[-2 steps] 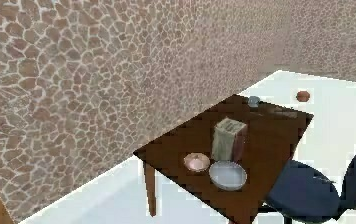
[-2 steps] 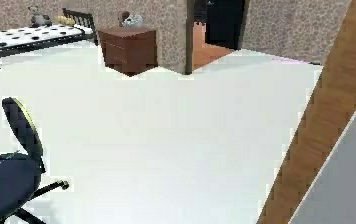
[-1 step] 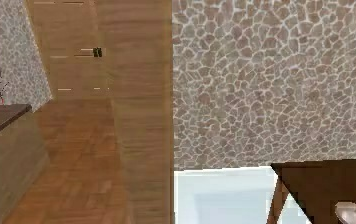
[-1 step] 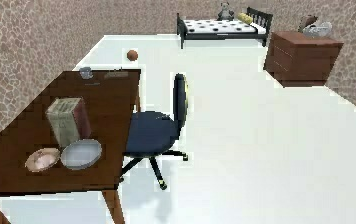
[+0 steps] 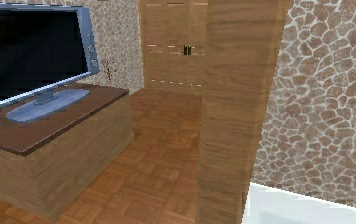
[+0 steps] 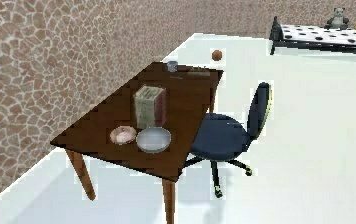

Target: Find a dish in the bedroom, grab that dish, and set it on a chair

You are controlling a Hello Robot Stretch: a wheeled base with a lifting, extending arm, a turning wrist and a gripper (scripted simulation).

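On the near end of a dark wooden desk (image 6: 106, 125) in the arm side view sit two dishes: a small pinkish bowl (image 6: 123, 135) and, right of it, a larger grey bowl (image 6: 154, 139). A dark blue office chair (image 6: 224, 135) with a wheeled base stands against the desk's right side.
A tan box (image 6: 149, 105) and a small grey cup (image 6: 172, 67) also stand on the desk. A small brown ball (image 6: 217, 55) lies on the pale floor beyond, with a bed (image 6: 321, 37) at the far right. The forward view has a television (image 5: 34, 52) on a wooden cabinet (image 5: 56, 140), a wooden door (image 5: 173, 45) and a wooden partition (image 5: 236, 110).
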